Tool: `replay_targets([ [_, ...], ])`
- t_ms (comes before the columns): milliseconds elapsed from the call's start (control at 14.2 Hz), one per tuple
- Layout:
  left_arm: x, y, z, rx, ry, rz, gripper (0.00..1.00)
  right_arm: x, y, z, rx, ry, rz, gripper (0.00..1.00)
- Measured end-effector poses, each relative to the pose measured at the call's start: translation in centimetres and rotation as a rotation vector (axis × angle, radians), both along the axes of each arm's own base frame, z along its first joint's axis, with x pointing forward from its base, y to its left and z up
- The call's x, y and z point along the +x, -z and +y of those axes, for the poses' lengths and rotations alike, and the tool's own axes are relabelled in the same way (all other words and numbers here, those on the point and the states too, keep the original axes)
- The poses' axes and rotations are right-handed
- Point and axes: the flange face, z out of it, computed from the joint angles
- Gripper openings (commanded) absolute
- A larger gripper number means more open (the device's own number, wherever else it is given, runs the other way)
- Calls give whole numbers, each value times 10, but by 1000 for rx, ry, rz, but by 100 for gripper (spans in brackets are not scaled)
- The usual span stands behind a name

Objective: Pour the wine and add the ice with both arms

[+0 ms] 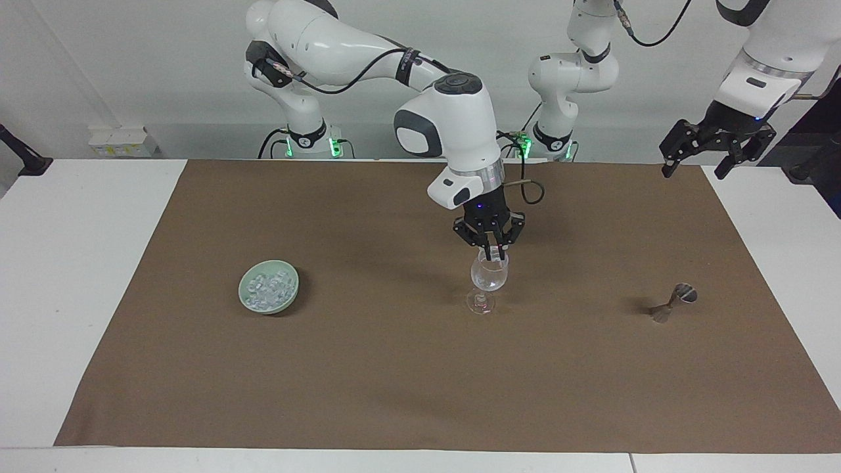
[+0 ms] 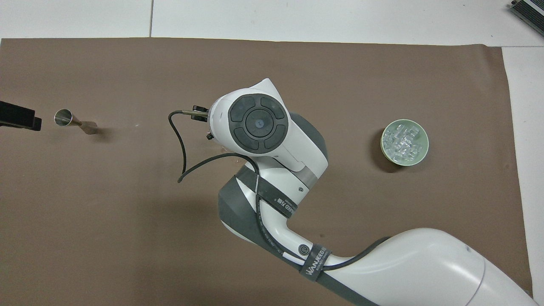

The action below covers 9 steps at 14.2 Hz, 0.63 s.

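A clear wine glass (image 1: 489, 279) stands upright mid-mat. My right gripper (image 1: 492, 253) hangs tilted over it, fingertips at the rim and slightly apart; whether a cube of ice sits between them cannot be told. In the overhead view the right arm's wrist (image 2: 257, 124) hides both glass and gripper. The ice (image 1: 267, 289) (image 2: 403, 140) is heaped in a pale green bowl (image 1: 290, 293) (image 2: 421, 156) toward the right arm's end. My left gripper (image 1: 716, 150) waits open, high over the mat's corner at the left arm's end. No wine is in view.
A small metal jigger (image 1: 673, 303) (image 2: 73, 120) stands upright on the brown mat (image 1: 394, 381) toward the left arm's end. White tabletop (image 1: 79, 276) borders the mat at both ends.
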Motion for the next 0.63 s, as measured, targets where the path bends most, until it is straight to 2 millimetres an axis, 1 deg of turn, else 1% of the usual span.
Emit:
replay_targets([
  [211,0,1,0,0,0,1,100,1,2,0,-1,0,3,43],
  [634,1,2,0,0,0,3,100,1,2,0,2,1,2,44],
])
